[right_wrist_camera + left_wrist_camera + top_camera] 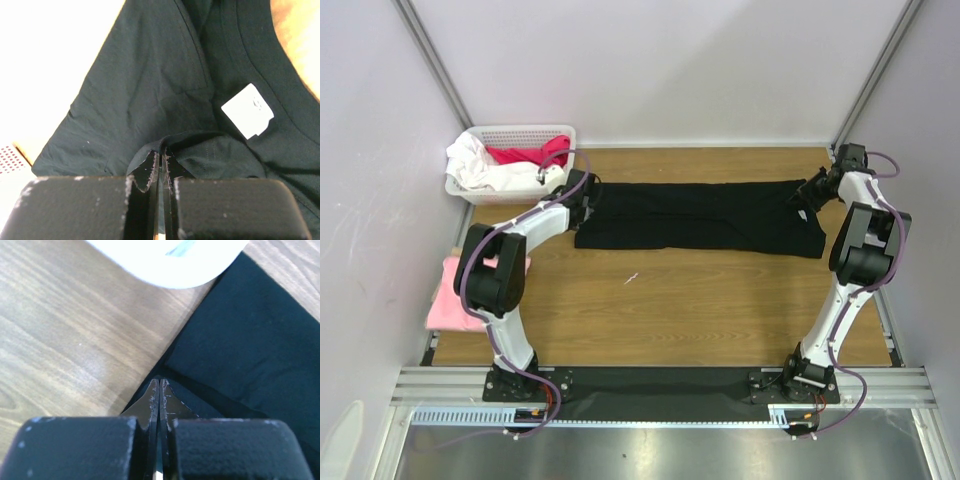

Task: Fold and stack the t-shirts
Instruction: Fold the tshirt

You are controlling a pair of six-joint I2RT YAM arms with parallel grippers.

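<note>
Black t-shirt [700,228]: folded into a long strip on the wooden table [700,310], stretched between the two grippers. Basket [520,132]: white, holding white and red cloth, just beyond and outboard of the left gripper [588,196]. Pink t-shirt [445,305]: lies at the table edge, well behind the left gripper and under that arm's elbow. Left gripper: jaws together, pinching the strip's left end, with cloth gathered at the fingertips [152,400]. Right gripper [807,195]: jaws clamped on a ridge of black cloth at the collar end. Label [248,111]: white, inside the collar, just ahead and to the right of the right gripper.
</note>
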